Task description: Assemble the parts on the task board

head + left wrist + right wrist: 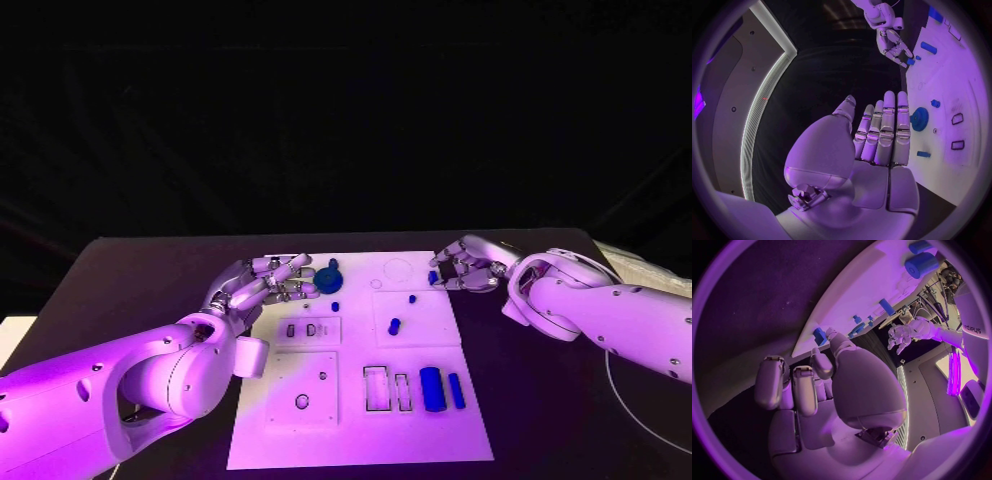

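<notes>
The white task board [361, 420] lies in the middle of the black table. A blue gear [329, 278] rests on its far left part. My left hand [271, 282] is beside the gear, its fingers [887, 131] stretched out straight and holding nothing, with the gear [919, 119] well below the fingertips. My right hand [464, 265] hovers at the board's far right corner with its fingers partly curled. A small blue piece [433, 277] lies by its fingertips, just beyond the thumb tip [832, 336] and apparently not pinched.
Small blue pegs [394, 325] [413, 298] stand mid-board. Two blue cylinders [430, 385] [456, 390] lie near the front right beside narrow slots [376, 388]. Small recesses [300, 329] and a hole [303, 401] mark the left side. Black table surrounds the board.
</notes>
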{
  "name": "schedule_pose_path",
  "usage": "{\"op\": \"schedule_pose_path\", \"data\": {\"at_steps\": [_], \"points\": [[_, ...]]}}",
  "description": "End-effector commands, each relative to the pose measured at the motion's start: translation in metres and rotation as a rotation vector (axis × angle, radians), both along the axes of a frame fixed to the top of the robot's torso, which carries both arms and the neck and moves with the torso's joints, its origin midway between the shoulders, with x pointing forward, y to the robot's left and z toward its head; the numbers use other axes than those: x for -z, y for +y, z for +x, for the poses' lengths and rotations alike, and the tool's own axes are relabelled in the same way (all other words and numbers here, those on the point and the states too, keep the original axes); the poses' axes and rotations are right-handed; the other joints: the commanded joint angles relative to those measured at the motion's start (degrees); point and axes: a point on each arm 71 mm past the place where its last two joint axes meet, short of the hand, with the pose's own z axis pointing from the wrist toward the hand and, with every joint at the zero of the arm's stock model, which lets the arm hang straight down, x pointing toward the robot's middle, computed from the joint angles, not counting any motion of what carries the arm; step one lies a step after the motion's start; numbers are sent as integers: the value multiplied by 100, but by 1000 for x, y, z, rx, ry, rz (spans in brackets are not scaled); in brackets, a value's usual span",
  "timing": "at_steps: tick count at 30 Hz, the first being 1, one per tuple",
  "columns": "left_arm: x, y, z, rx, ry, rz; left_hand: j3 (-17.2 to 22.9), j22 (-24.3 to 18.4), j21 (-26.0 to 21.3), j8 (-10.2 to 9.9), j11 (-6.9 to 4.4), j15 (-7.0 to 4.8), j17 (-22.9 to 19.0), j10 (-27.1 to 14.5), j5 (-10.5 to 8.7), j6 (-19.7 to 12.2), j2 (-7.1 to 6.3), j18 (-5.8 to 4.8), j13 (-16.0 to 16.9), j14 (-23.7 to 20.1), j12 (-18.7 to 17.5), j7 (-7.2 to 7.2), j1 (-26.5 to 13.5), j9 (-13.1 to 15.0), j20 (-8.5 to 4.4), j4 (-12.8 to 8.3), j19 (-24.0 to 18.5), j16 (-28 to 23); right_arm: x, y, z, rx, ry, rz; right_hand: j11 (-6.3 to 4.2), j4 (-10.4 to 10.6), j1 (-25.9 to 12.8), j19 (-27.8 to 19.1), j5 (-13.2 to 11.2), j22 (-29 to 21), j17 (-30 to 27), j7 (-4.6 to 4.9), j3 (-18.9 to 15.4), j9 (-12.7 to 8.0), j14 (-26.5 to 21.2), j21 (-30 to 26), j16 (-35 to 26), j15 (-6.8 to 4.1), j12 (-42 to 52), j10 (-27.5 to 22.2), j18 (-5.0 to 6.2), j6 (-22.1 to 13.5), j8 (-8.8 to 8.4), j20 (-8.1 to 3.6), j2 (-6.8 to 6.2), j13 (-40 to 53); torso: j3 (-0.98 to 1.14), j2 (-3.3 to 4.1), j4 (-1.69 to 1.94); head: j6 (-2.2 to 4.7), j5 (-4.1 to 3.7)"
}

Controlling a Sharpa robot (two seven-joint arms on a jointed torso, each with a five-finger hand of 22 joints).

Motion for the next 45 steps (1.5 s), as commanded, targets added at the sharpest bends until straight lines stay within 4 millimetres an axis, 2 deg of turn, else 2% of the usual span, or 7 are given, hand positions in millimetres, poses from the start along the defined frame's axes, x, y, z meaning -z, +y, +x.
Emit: {"op": "schedule_pose_path", "data": {"at_steps": [1, 12, 15, 24, 29, 34, 45], "points": [[-1, -2, -1, 18, -12, -15, 11, -5, -29, -35, 11, -11, 5, 35, 30, 38, -10, 113, -5, 36, -37, 17, 65, -2, 11, -36, 45, -29, 3, 1, 0, -10, 16, -8, -11, -43, 54, 22, -36, -4, 471, -1, 7, -3, 396, 31, 20, -25, -5, 13, -40, 52, -3, -11, -4, 11, -1, -6, -8, -5, 5], [-1, -2, -1, 21, -11, -16, 11, -5, -29, -35, 11, -11, 5, 35, 30, 38, -10, 113, -5, 36, -37, 17, 65, -2, 11, -36, 45, -29, 5, 2, 1, -6, 17, -11, -27, -58, 61, 21, -51, -3, 477, -17, 35, 12, 396, 34, 21, -35, 40, 51, -39, 179, 47, -18, 74, 57, -2, -5, 2, -8, -9], [-1, -2, -1, 21, -11, -16, 11, -5, -29, -35, 11, -11, 5, 35, 30, 38, -10, 113, -5, 36, -37, 17, 65, -2, 11, -36, 45, -29, 5, 3, 2, -6, 18, -11, -30, -60, 59, 21, -53, -3, 473, -22, 41, 15, 396, 34, 19, -38, 46, 56, -39, 205, 56, -20, 86, 63, -4, -6, -8, -13, -6], [-1, -2, -1, 22, -10, -16, 11, -5, -29, -35, 11, -11, 5, 35, 30, 38, -10, 113, -5, 36, -37, 17, 65, -2, 11, -36, 45, -29, 6, 4, 3, -5, 20, -11, -46, -50, 29, 24, -49, 5, 480, -40, 55, 22, 397, 39, 21, -50, 84, 92, -40, 298, 89, -30, 130, 101, -6, -8, -4, -23, 4], [-1, -2, -1, 23, -9, -16, 11, -5, -29, -35, 11, -11, 5, 35, 30, 38, -10, 113, -5, 36, -37, 17, 65, -2, 11, -36, 45, -29, 6, 5, 4, -1, 19, -11, -77, -52, 21, 33, -81, 21, 493, -76, 99, 35, 400, 48, 25, -74, 113, 125, -42, 439, 140, -47, 192, 130, -6, -10, -1, -33, 5], [-1, -2, -1, 23, -9, -16, 11, -5, -29, -35, 11, -11, 5, 35, 30, 38, -10, 113, -5, 36, -37, 17, 65, -2, 11, -36, 45, -29, 7, 5, 4, -1, 18, -11, -132, -83, 49, 38, -301, 29, 508, -143, 204, 60, 403, 53, 29, -119, 140, 158, -43, 664, 218, -85, 286, 163, -7, -9, -7, -36, 5], [-1, -2, -1, 23, -8, -16, 16, -8, -34, -38, 11, -11, 10, 37, 30, 40, -8, 113, -6, 37, -43, 18, 67, -2, 10, -42, 48, -35, 6, 7, 5, 16, 4, -18, -215, -143, 70, 51, -388, 50, 527, -241, 343, 96, 408, 64, 34, -188, 201, 229, -47, 915, 303, -147, 378, 235, -7, -10, -2, -46, 2]]}}
